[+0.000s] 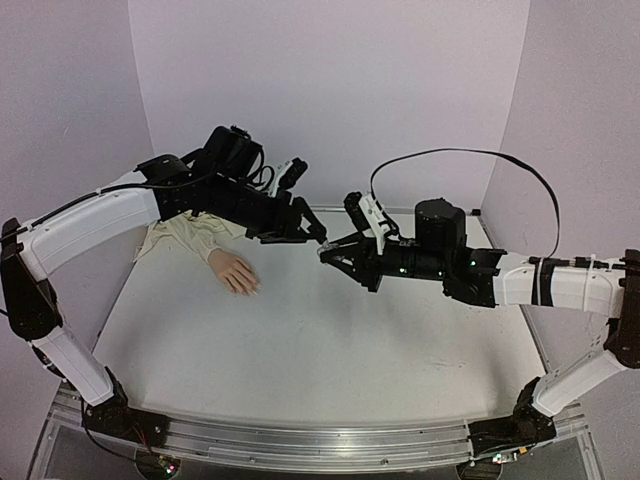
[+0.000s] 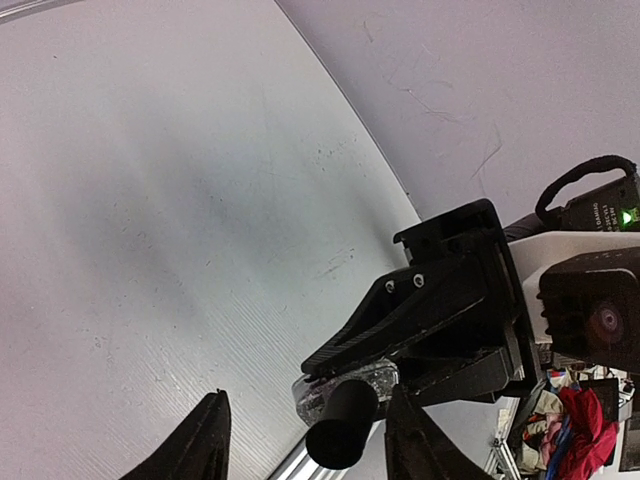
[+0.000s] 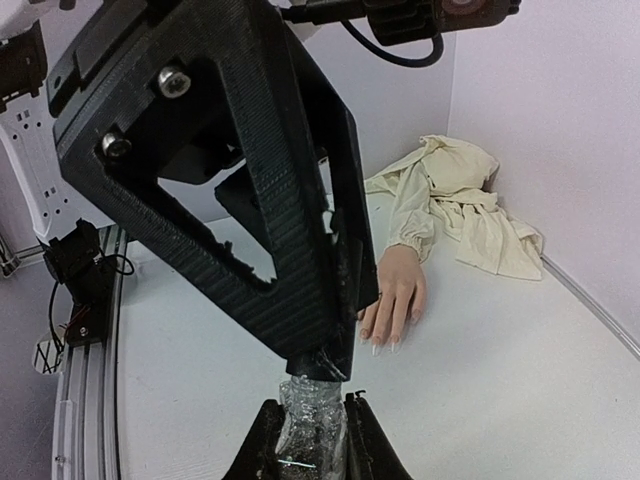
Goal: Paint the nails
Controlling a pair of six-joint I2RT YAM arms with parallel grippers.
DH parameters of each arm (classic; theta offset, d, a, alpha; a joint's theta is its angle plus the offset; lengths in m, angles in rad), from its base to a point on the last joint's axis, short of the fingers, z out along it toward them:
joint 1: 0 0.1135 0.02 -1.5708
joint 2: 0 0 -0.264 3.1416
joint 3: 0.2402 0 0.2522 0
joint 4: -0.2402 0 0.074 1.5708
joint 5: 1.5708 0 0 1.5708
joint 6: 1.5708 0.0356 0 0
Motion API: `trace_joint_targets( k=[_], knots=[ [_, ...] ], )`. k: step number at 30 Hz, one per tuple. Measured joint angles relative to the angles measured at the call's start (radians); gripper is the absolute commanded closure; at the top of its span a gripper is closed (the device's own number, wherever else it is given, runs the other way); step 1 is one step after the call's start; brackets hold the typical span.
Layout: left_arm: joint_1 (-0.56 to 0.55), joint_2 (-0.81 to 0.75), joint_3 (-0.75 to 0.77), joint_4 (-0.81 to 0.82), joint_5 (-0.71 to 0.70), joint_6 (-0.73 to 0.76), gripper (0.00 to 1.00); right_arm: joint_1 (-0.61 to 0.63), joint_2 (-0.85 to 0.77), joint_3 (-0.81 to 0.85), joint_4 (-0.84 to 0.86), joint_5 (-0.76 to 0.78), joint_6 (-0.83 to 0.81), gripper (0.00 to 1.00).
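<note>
The mannequin hand [image 1: 235, 272] lies palm down on the white table, with its cream sleeve [image 1: 190, 235] trailing to the back left. Its nails [image 3: 383, 346] are pale and bare-looking in the right wrist view. My right gripper [image 3: 310, 430] is shut on a small glittery polish bottle [image 3: 312, 415], held above mid-table. The bottle's black cap [image 2: 340, 425] points at the left wrist camera. My left gripper [image 2: 312, 440] stands open around that cap, with a clear gap on its left side. In the top view the left gripper [image 1: 320, 242] meets the right gripper [image 1: 332, 256].
Purple walls enclose the table [image 1: 330, 350] at the back and on both sides. A metal rail [image 1: 300, 440] runs along the near edge by the arm bases. The right arm's black cable [image 1: 470, 155] loops above its wrist.
</note>
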Motion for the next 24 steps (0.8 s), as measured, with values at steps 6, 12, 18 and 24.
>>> trace_joint_targets(
  k=[6,12,18,24],
  knots=[
    [0.0,0.0,0.001,0.002,0.023,-0.006,0.61,0.0,0.0,0.0,0.0,-0.005,-0.004,1.0],
    [0.0,0.0,0.001,0.01,0.037,-0.014,0.68,0.0,0.0,0.0,0.0,-0.011,-0.005,1.0],
    [0.0,0.0,0.001,0.023,0.046,-0.018,0.76,0.0,0.0,0.0,0.0,-0.016,-0.005,1.0],
    [0.0,0.0,0.001,0.031,0.057,-0.019,0.85,0.0,0.0,0.0,-0.002,-0.017,-0.005,1.0]
  ],
)
